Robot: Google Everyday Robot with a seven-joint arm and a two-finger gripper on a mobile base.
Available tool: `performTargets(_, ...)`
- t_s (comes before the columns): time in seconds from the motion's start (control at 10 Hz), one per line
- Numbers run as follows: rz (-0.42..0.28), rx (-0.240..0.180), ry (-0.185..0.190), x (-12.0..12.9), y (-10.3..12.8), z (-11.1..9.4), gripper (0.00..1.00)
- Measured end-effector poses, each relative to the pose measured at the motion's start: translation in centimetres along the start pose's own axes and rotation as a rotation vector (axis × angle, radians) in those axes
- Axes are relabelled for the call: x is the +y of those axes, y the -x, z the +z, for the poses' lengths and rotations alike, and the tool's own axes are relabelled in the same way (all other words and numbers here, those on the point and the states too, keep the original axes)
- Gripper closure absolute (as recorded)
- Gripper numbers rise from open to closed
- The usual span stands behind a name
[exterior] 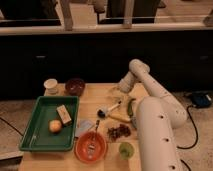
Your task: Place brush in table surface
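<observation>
The gripper [116, 91] is down low over the far side of the table surface [95, 102], up at about one o'clock from the middle of the table, at the end of the white arm [150, 90] that doubles back from the big forearm on the right. Whether its fingers are apart or together, I cannot tell from here.

The brush [111, 108] is lying flat on the wood, just this side of the gripper at its six o'clock, dark head toward seven o'clock, white handle running up toward one o'clock. It sits free on the tabletop, nothing gripping it.

Beside the brush, at four o'clock, a short yellow stick [120, 118] lies on the planks, and a green item [131, 107] sits at three o'clock against the arm. Nearer the front edge: a dark heap of bits [119, 132], a small green cup [126, 149], and an orange bowl [91, 147] with a metal spoon [94, 134] leaning in it.

Off at nine o'clock, the green tray [35, 127] holds an orange fruit [55, 126] and a tan block [64, 114]. Back at eleven o'clock, a white cup [51, 86] and a dark bowl [75, 86] stand side by side.
</observation>
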Motion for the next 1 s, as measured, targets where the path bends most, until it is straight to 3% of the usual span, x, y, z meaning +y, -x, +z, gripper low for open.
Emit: performTargets(1.0, 0.0, 0.0, 0.0, 0.0, 0.0, -0.01, 0.2)
